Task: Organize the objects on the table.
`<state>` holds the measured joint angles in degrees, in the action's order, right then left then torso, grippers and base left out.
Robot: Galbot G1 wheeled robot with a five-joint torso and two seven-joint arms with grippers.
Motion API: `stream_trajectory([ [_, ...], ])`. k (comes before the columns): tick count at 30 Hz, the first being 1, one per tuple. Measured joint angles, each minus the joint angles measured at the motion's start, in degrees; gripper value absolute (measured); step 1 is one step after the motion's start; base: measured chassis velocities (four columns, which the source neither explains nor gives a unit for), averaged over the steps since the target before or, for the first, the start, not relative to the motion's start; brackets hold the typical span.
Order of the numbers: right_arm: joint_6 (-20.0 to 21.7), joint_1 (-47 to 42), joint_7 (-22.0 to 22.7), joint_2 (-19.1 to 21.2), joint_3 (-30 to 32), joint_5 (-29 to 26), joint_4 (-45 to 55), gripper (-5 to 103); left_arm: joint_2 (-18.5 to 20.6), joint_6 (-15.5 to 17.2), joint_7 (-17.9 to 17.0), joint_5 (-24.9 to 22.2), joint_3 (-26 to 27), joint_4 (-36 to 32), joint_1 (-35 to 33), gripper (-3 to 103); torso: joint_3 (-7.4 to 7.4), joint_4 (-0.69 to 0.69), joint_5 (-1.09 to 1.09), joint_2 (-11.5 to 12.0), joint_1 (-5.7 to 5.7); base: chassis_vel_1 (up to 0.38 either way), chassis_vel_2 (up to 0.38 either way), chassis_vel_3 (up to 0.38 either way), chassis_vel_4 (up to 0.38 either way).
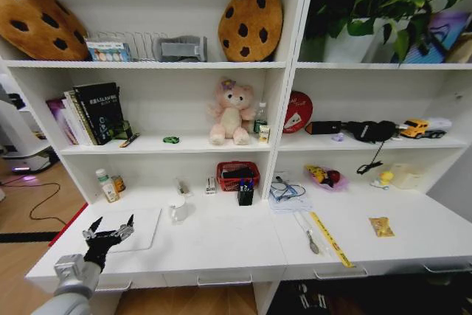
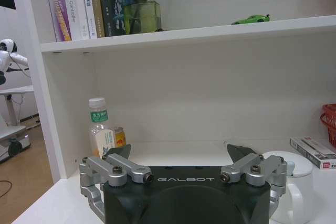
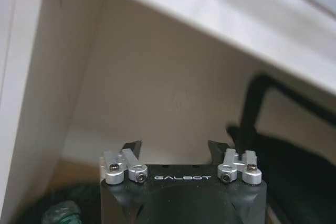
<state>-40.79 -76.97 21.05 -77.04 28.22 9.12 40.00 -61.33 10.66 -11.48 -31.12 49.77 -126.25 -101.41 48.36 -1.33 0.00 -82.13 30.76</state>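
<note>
the silver laptop (image 1: 127, 228) lies flat and shut on the white table (image 1: 221, 245), near my left corner, just in front of the shelf wall. its long side runs left to right, along the table edge. my left gripper (image 1: 109, 231) hangs over its near left corner with the jaws wide and nothing in them. in my left wrist view the left gripper (image 2: 178, 157) points at the back wall, with a clear bottle with a green label (image 2: 101, 132) and a small yellow jar (image 2: 119, 137) ahead on one side and a white cup with a lid (image 2: 291, 190) on the other. a tiny green toy car (image 2: 251, 19) sits on the shelf above, long way along the shelf. the black pen cup (image 1: 245, 194) stands farther right on the table, beside a red basket (image 1: 237, 175).

i think i am at the start: reaching, with nothing picked yet. the next move calls for choosing one thing and lining my open jaws across its thin side.

my right gripper (image 3: 176, 148) waits low by a white panel, jaws open and empty.
</note>
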Motion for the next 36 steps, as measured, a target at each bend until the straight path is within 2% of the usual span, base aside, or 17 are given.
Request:
stream_trajectory([
  [5,4.2,-7.7,-1.1,1.6,-0.1,-7.7,7.6,91,0.0,0.0,0.0,0.0,0.0,0.0,0.0,100,0.0,0.0,0.0,0.0,-0.01,0.0,0.0,0.0,0.0],
  [8,7.8,-14.6,-3.3,3.1,0.1,-12.6,15.2,99,0.0,0.0,0.0,0.0,0.0,0.0,0.0,100,-0.01,0.02,0.01,0.0,-0.01,0.0,0.0,0.0,0.0],
  [10,8.8,-16.0,-3.7,3.3,0.0,-13.7,16.6,99,0.0,0.0,0.0,0.0,0.0,0.0,0.0,100,-0.01,0.02,0.0,0.0,-0.01,0.0,0.0,0.0,0.0],
  [13,22.5,-28.2,-4.9,5.6,-0.8,-30.2,30.5,100,0.0,0.0,0.0,0.0,0.0,0.0,0.0,100,-0.01,-0.03,-0.02,0.0,-0.02,0.0,0.0,0.0,0.0],
  [14,22.5,-28.2,-4.9,5.6,-0.8,-30.2,30.5,100,0.0,0.0,0.0,0.0,0.0,0.0,0.0,100,-0.01,-0.03,-0.02,0.0,-0.02,0.0,0.0,0.0,0.0],
  [15,26.3,-31.0,-4.5,5.9,-1.0,-35.2,33.5,100,0.0,0.0,0.0,0.0,0.0,0.0,0.0,100,-0.01,-0.02,-0.01,0.0,-0.02,0.0,0.0,0.0,0.0],
  [16,26.3,-31.0,-4.5,5.9,-1.0,-35.2,33.5,100,0.0,0.0,0.0,0.0,0.0,0.0,0.0,100,-0.01,-0.02,-0.01,0.0,-0.02,0.0,0.0,0.0,0.0],
  [17,29.0,-33.7,-3.0,6.1,-1.1,-39.0,36.3,100,0.0,0.0,0.0,0.0,0.0,0.0,0.0,100,-0.01,0.0,0.0,0.0,-0.02,0.0,0.0,0.0,0.0],
  [19,28.9,-35.8,-2.3,6.1,-0.7,-39.6,38.0,100,0.0,0.0,0.0,0.0,0.0,0.0,0.0,100,-0.01,0.0,0.01,0.0,-0.02,0.0,0.0,0.0,0.0],
  [21,23.7,-39.0,-2.5,5.8,1.5,-35.1,41.4,100,0.0,0.0,0.0,0.0,0.0,0.0,0.0,100,-0.01,-0.01,0.01,0.0,-0.02,0.0,0.0,0.0,0.0],
  [25,20.1,-43.9,-3.3,6.2,4.7,-32.4,48.5,100,0.0,0.0,0.0,0.0,0.0,0.0,0.0,100,0.0,0.0,0.01,0.0,-0.02,0.0,0.0,0.0,0.0],
  [27,15.6,-51.3,-3.7,7.9,10.2,-34.0,58.5,100,0.0,0.0,0.0,0.0,0.0,0.0,0.0,100,0.0,0.01,-0.03,0.0,-0.01,0.0,0.0,0.0,0.0],
  [28,15.6,-51.3,-3.7,7.9,10.2,-34.0,58.5,100,0.0,0.0,0.0,0.0,0.0,0.0,0.0,100,0.0,0.01,-0.03,0.0,-0.01,0.0,0.0,0.0,0.0],
  [30,8.7,-55.6,-6.8,8.1,17.0,-32.8,63.4,100,0.0,0.0,0.0,0.0,0.0,0.0,0.0,100,0.0,0.0,-0.01,0.0,-0.02,0.0,0.0,0.0,0.0],
  [31,8.7,-55.6,-6.8,8.1,17.0,-32.8,63.4,100,0.0,0.0,0.0,0.0,0.0,0.0,0.0,100,0.0,0.0,-0.01,0.0,-0.02,0.0,0.0,0.0,0.0],
  [32,6.1,-57.6,-8.7,8.1,20.8,-34.1,66.9,100,0.0,0.0,0.0,0.0,0.0,0.0,0.0,100,0.0,-0.01,-0.02,0.0,-0.02,0.0,0.0,0.0,0.0],
  [36,7.1,-57.7,-10.3,7.9,28.1,-39.6,75.7,100,0.0,0.0,0.0,0.0,0.0,0.0,0.0,100,0.0,-0.01,0.0,0.0,-0.02,0.0,0.0,0.0,0.0],
])
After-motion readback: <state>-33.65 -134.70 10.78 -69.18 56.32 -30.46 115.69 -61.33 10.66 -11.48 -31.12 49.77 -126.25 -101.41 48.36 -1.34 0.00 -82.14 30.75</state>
